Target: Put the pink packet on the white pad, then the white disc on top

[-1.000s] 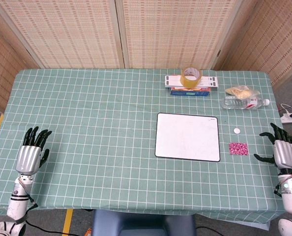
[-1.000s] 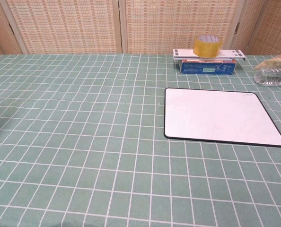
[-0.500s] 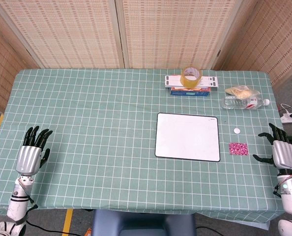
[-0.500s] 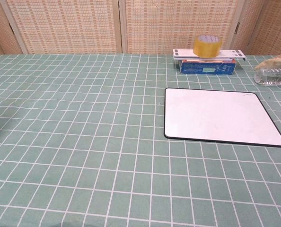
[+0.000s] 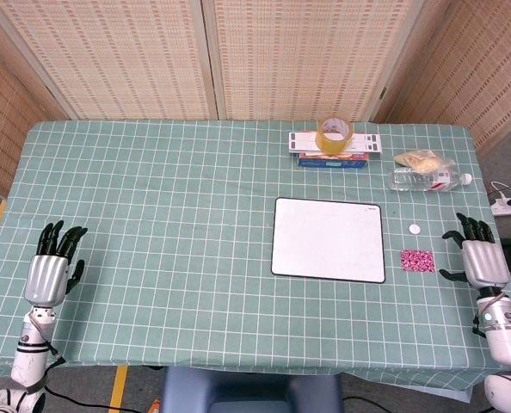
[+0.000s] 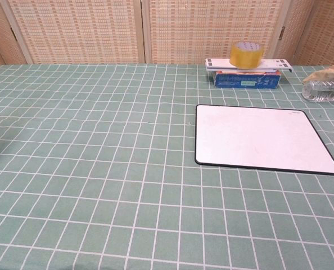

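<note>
Tablecloth of green checked fabric, flat white rectangular pad with black edge bare, small pink patterned packet just right of it, tiny white disc above packet, right hand near packet, fingers spread and empty, left hand at far left edge, fingers apart, holding nothing.

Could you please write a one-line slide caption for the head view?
Both hands, left and right, open at the table edges; packet and disc lie right of the bare pad.
</note>
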`<control>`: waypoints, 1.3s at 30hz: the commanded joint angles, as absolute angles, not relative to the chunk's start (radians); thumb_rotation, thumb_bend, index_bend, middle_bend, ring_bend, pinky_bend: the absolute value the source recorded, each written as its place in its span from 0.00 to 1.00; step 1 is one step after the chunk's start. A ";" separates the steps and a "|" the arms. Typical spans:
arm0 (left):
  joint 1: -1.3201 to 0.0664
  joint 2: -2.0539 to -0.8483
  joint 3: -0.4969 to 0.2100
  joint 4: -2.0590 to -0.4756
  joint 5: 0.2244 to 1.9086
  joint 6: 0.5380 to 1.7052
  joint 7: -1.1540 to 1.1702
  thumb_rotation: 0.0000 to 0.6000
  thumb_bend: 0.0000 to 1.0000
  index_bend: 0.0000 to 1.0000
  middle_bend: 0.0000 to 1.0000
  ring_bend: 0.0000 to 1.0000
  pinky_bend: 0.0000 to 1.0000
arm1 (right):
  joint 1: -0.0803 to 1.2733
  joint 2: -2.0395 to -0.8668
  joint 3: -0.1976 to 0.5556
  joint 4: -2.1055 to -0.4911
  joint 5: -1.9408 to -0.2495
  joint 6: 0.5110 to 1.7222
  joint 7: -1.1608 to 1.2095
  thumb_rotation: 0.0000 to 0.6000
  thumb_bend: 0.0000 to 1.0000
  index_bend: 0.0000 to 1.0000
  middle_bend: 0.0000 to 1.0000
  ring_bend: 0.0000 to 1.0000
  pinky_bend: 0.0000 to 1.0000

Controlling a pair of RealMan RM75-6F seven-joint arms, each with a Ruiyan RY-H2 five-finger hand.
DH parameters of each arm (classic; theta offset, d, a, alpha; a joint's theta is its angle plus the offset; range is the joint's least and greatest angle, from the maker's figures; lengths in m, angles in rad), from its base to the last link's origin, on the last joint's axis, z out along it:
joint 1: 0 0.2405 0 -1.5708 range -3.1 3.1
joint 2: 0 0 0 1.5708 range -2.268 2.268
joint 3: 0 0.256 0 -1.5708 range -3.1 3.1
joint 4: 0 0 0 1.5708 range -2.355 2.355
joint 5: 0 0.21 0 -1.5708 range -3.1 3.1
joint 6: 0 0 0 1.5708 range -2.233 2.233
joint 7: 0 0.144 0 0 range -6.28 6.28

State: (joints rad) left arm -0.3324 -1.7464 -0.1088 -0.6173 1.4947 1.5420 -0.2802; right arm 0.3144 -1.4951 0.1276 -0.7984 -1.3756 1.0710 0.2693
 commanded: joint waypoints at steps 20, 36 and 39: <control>-0.334 -1.763 -0.120 -0.575 1.496 1.573 -0.358 1.00 0.39 0.20 0.22 0.00 0.00 | 0.401 -1.514 0.133 -0.892 -1.287 0.909 0.012 1.00 0.04 0.36 0.00 0.00 0.00; -0.345 -1.765 -0.116 -0.576 1.496 1.547 -0.355 1.00 0.39 0.17 0.22 0.00 0.00 | 0.412 -1.490 0.124 -0.922 -1.260 0.881 -0.052 1.00 0.10 0.31 0.00 0.00 0.00; -0.344 -1.764 -0.117 -0.581 1.495 1.550 -0.352 1.00 0.39 0.17 0.22 0.00 0.00 | 0.415 -1.489 0.122 -0.926 -1.256 0.875 -0.062 1.00 0.10 0.31 0.00 0.00 0.00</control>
